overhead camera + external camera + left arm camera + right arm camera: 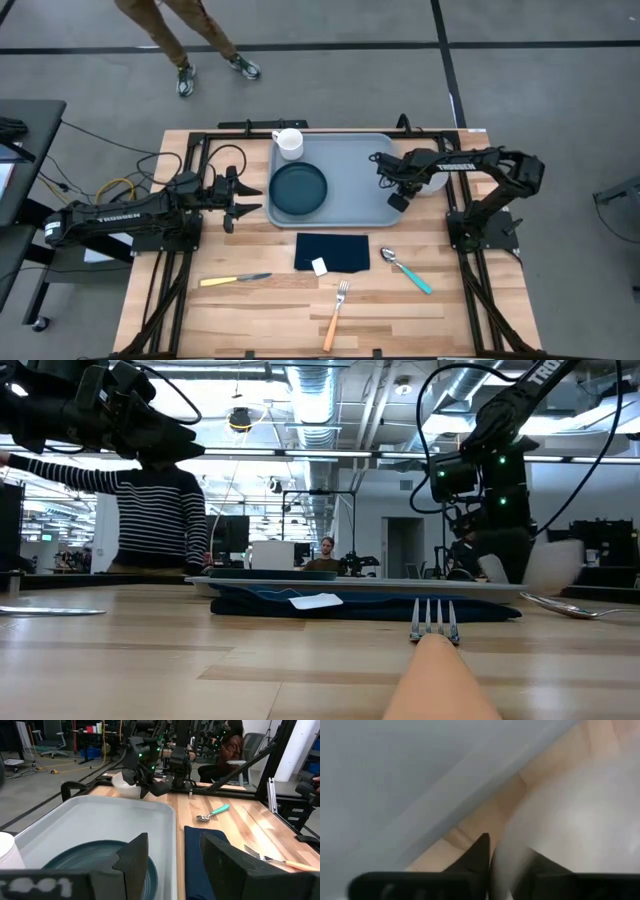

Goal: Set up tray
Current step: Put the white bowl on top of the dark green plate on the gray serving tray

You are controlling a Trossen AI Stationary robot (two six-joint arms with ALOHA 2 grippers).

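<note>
The left gripper (248,199) hangs at the left of the table, just off the tray's left edge, and its 2 fingers (134,862) stand apart with nothing between them. Near of it, close to the table's near-left, a knife (236,280) with a yellow handle lies flat on the wood.

The tray (350,205) lies flat on the far middle of the table. At its far-left corner stands a white cup (289,143), and a dark round plate (298,189) lies in its left half; the right half is bare. Just near of the tray a dark navy napkin (333,252) lies folded, with a small white slip (319,266) on its near edge. Near of the napkin a fork (336,313) with an orange handle lies with its tines pointing far.

To the right of the napkin lies a spoon (408,271) with a teal handle.

The right gripper (408,190) is at the tray's right rim, beside a white bowl (434,180) that sits on the wood just right of the tray. In the right wrist view its 2 fingers (476,855) are drawn close together on the bowl's thin rim (502,852), 1 on each side of it.

Beyond the far-left of the table a person's legs (195,40) show on the floor.
</note>
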